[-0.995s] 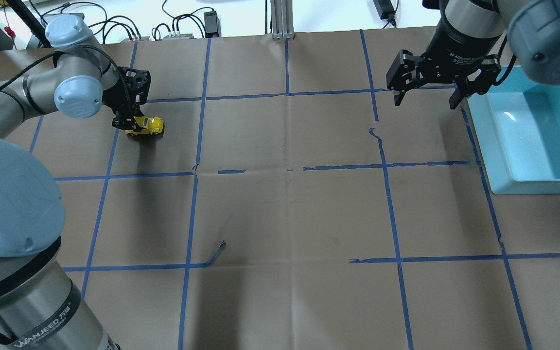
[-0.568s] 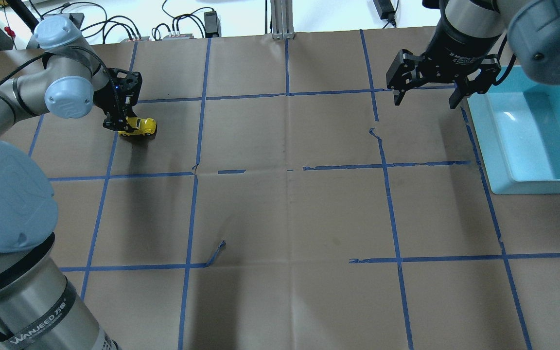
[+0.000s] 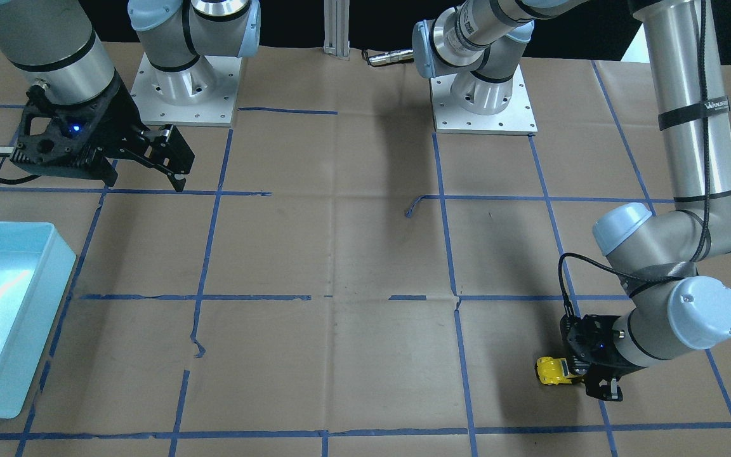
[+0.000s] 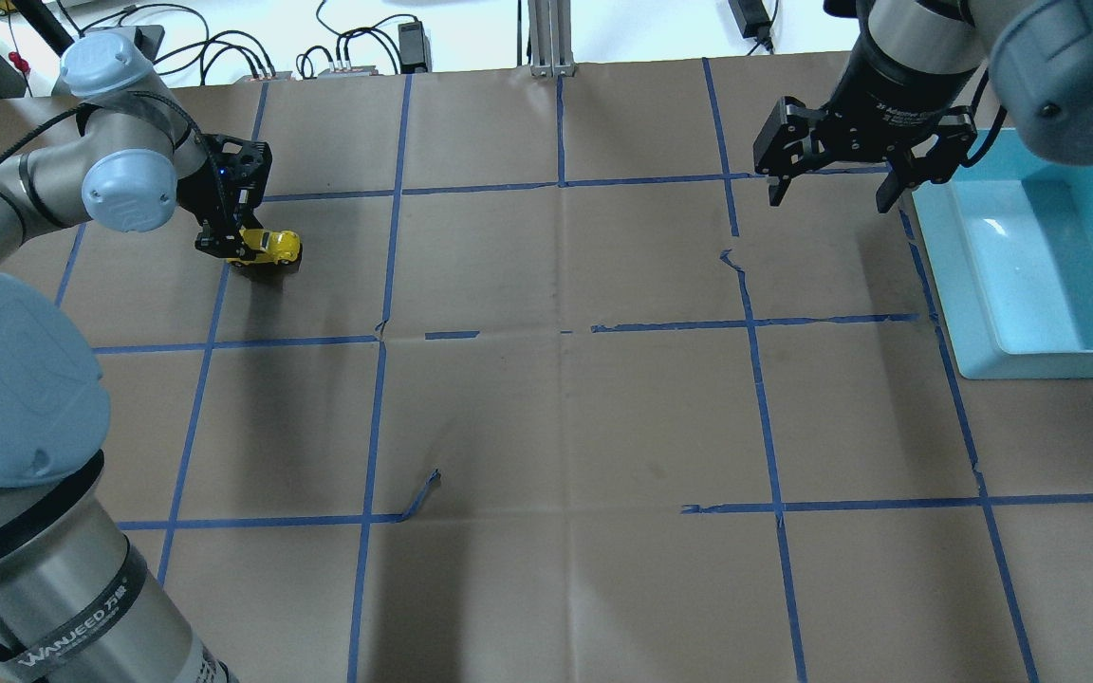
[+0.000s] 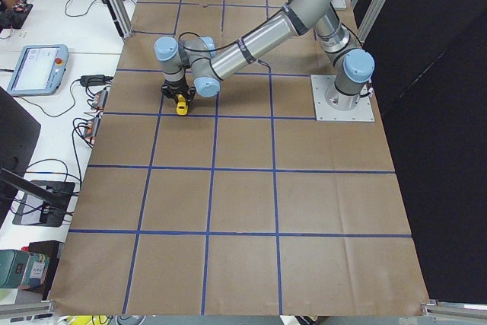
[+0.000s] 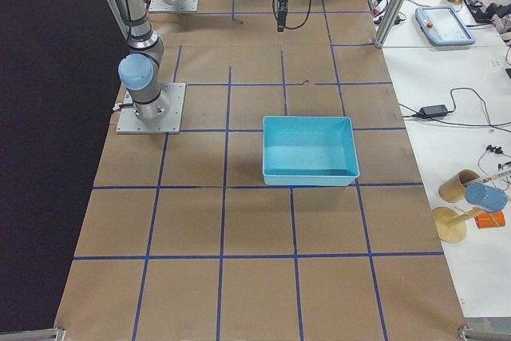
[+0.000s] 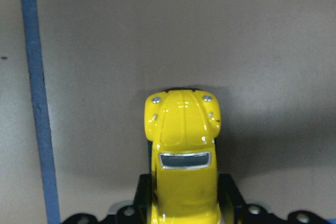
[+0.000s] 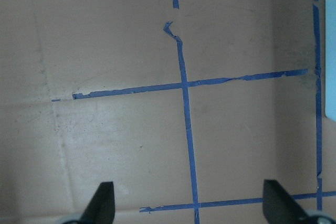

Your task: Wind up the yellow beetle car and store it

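Observation:
The yellow beetle car (image 4: 273, 248) stands on the brown paper at the far left of the table. It also shows in the front view (image 3: 551, 370), the left side view (image 5: 181, 105) and the left wrist view (image 7: 182, 145). My left gripper (image 4: 241, 249) is shut on the car's rear half, low at the table, with the car's nose pointing away from the wrist. My right gripper (image 4: 831, 194) is open and empty, hanging above the table at the far right beside the blue bin; its fingertips (image 8: 103, 201) frame bare paper.
A light-blue bin (image 4: 940, 270) stands at the right edge, also in the front view (image 3: 54, 254) and the right side view (image 6: 307, 180). Blue tape lines grid the brown paper (image 4: 565, 408). Cables and power bricks lie beyond the far edge.
My left gripper has drawn the car a short way to the left along the paper. The right arm has not moved.

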`<state>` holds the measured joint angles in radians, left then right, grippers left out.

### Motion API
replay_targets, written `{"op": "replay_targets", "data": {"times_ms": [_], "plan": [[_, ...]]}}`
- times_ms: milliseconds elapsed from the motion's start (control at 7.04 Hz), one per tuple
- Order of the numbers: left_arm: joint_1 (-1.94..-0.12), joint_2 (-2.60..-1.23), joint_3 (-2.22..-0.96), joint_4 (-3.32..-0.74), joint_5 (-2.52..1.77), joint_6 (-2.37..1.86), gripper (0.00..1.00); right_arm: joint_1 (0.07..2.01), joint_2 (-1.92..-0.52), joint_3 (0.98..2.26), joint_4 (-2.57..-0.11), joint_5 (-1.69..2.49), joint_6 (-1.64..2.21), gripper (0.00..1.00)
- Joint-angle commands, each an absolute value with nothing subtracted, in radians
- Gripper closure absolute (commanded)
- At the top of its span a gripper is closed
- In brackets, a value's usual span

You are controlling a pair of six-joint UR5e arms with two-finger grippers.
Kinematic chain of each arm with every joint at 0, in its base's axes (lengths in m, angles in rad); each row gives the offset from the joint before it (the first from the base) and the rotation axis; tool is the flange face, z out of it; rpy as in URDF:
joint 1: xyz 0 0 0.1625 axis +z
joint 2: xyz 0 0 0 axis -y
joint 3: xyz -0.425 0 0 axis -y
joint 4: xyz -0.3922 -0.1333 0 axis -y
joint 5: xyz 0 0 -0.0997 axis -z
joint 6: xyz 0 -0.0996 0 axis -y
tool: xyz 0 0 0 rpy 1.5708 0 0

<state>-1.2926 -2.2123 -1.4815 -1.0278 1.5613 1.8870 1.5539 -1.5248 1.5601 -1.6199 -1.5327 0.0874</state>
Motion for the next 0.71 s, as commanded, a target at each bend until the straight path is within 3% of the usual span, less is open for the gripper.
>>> {"op": "replay_targets", "data": {"times_ms": [0,568], "plan": [[-1.308,-2.169,-1.453,-1.127,1.540,1.840,0.05,1.554,-1.525,1.560,-1.621,-1.534,0.087,0.00],[-1.536,-1.835,-1.462,-1.377,1.542,0.903,0.04,1.554,-1.525,1.560,-1.628,-1.534,0.087,0.00]]}}
